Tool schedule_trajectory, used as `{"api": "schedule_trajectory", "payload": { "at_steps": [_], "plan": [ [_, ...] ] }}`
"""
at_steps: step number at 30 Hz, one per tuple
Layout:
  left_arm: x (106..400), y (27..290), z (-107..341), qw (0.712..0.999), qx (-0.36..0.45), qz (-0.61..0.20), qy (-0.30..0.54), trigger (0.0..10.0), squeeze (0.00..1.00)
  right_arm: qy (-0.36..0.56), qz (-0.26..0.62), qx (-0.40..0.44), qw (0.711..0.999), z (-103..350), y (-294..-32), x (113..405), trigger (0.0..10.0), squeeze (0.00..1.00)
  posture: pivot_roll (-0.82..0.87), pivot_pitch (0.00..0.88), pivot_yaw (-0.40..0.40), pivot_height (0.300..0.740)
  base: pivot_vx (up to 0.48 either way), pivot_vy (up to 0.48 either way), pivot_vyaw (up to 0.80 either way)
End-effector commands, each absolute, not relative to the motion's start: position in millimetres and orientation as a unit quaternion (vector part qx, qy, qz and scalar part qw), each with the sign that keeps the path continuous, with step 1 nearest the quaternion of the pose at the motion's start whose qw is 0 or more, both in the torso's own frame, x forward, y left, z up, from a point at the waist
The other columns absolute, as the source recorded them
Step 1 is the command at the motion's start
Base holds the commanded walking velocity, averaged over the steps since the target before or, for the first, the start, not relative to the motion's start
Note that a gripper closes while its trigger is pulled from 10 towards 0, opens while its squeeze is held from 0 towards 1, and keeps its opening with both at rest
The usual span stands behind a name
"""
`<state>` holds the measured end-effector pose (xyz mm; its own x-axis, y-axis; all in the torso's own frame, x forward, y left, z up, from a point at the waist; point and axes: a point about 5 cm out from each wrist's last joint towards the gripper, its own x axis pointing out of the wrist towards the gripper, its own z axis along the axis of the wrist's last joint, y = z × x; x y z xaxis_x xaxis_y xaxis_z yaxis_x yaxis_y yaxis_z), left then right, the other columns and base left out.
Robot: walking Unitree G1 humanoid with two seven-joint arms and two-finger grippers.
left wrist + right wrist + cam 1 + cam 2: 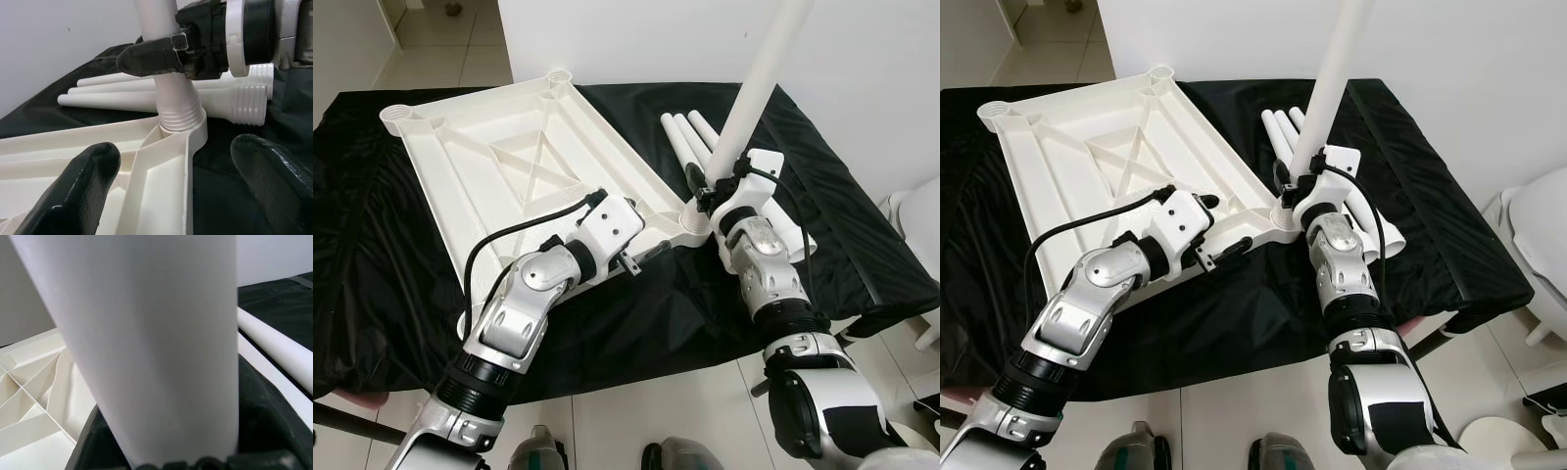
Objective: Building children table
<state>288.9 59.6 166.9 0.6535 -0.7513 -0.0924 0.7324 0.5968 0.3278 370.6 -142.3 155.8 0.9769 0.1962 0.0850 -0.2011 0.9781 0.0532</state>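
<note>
Right gripper (713, 186) clenched on upright table leg (759, 78) in tabletop (499, 162) corner socket, left gripper (651, 257) released beside rim

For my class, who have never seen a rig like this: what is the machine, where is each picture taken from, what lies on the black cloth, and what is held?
This is a humanoid robot with two silver arms. Two pictures look down from its head; two look along each wrist. On the black cloth lies an upside-down white tabletop and three spare legs. The right gripper is shut on a white leg, standing it in the tabletop's corner socket. The left gripper is open, its fingers either side of the tabletop's edge near that socket.
</note>
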Motion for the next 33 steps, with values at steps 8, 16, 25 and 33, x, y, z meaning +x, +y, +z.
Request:
{"api": "schedule_trajectory", "payload": {
  "at_steps": [8, 16, 25, 33],
  "plan": [
    [283.1, 56.4, 167.0, 0.887, 0.163, -0.43, -0.025, 10.0, 0.0, 0.009, 0.005, 0.064, 0.998, 130.2, -146.9, 365.2, 10.0, 0.0, -0.01, 0.014, 0.0, 0.74, 0.0, 0.0, 0.0],
    [281.3, 54.6, 166.4, 0.887, 0.158, -0.433, -0.024, 10.0, 0.0, -0.002, -0.085, 0.077, 0.993, 130.8, -143.2, 364.3, 10.0, 0.0, -0.01, 0.01, -0.002, 0.74, 0.0, 0.0, 0.0],
    [278.4, 52.7, 165.5, 0.886, 0.155, -0.436, -0.023, 10.0, 0.0, 0.004, -0.128, 0.086, 0.988, 131.7, -126.1, 368.0, 10.0, 0.0, 0.0, 0.007, -0.008, 0.74, 0.0, 0.0, 0.0],
    [277.3, 52.3, 164.1, 0.887, 0.152, -0.436, -0.02, 10.0, 0.0, 0.01, -0.103, 0.086, 0.991, 135.5, -99.9, 372.1, 10.0, 0.0, 0.0, 0.002, -0.012, 0.74, 0.0, 0.0, 0.0]
  ]
}}
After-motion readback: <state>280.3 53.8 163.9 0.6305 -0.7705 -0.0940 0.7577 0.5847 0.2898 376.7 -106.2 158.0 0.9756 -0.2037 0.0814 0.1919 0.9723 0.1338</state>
